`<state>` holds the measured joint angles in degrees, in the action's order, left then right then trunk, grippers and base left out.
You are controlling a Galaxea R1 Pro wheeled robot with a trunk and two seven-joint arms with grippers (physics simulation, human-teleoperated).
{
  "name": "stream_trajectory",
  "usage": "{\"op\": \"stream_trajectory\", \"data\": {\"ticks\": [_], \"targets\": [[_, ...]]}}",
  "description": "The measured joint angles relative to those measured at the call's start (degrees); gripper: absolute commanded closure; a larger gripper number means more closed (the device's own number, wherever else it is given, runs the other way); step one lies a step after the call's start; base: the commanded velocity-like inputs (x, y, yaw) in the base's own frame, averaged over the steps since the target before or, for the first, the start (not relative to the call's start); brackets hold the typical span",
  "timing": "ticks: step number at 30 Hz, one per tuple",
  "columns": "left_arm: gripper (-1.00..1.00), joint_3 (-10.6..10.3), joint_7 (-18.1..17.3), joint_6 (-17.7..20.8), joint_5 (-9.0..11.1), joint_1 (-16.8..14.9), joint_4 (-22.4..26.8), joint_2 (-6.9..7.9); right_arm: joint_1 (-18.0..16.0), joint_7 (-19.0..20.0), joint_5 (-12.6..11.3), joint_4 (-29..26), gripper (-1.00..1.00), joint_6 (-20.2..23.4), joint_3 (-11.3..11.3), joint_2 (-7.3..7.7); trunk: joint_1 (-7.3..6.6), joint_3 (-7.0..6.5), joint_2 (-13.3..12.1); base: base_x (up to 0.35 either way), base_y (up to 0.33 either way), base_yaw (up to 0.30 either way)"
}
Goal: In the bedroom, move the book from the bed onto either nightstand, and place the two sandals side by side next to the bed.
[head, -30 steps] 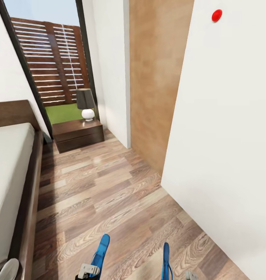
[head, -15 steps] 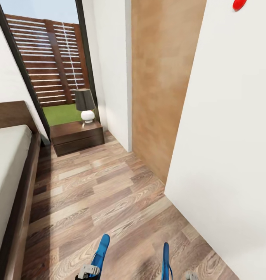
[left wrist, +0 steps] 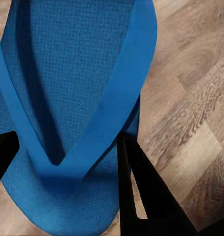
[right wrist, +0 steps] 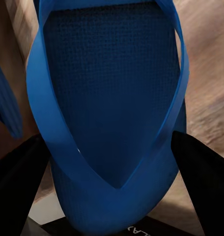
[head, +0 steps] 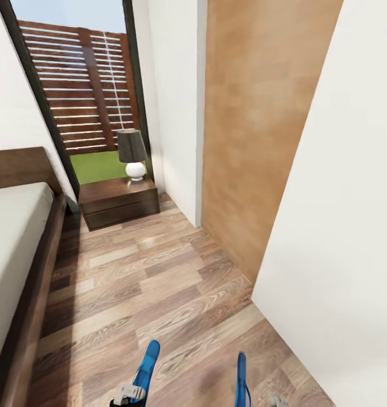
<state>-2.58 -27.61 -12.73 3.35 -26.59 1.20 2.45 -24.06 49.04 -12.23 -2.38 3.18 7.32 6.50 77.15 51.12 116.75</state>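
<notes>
Nearest, the left gripper (left wrist: 68, 162) is clamped on one blue sandal (head: 146, 364) and the right gripper (right wrist: 112, 172) on the other sandal (head: 240, 376), both above the plank floor (head: 153, 282) beside the bed (head: 12, 254), with the nightstand (head: 120, 200) beyond the bed's head.

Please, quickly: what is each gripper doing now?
Left gripper: shut on a blue sandal.
Right gripper: shut on the other blue sandal.

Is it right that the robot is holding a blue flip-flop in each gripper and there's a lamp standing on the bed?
Not quite. Each gripper does hold a blue flip-flop, but the lamp stands on the nightstand, not on the bed. The head view shows this.
</notes>
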Motion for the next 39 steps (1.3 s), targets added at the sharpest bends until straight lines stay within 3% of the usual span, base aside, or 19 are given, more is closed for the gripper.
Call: {"op": "stream_trajectory", "data": {"ticks": [8, 20, 39], "targets": [[1.0, 0.0, 0.0, 0.0, 0.0, 0.0, 0.0, 0.06, 0.0, 0.0, 0.0, 0.0, 1.0, 0.0, 0.0, 0.0, 0.0, 0.0, 0.0, 0.324, 0.0, 0.031], [1.0, 0.0, 0.0, 0.0, 0.0, 0.0, 0.0, 0.05, 0.0, 0.0, 0.0, 0.0, 1.0, 0.0, 0.0, 0.0, 0.0, 0.0, 0.0, 0.324, 0.0, 0.24], [1.0, 0.0, 0.0, 0.0, 0.0, 0.0, 0.0, 0.03, 0.0, 0.0, 0.0, 0.0, 1.0, 0.0, 0.0, 0.0, 0.0, 0.0, 0.0, 0.326, 0.0, 0.061]]}}
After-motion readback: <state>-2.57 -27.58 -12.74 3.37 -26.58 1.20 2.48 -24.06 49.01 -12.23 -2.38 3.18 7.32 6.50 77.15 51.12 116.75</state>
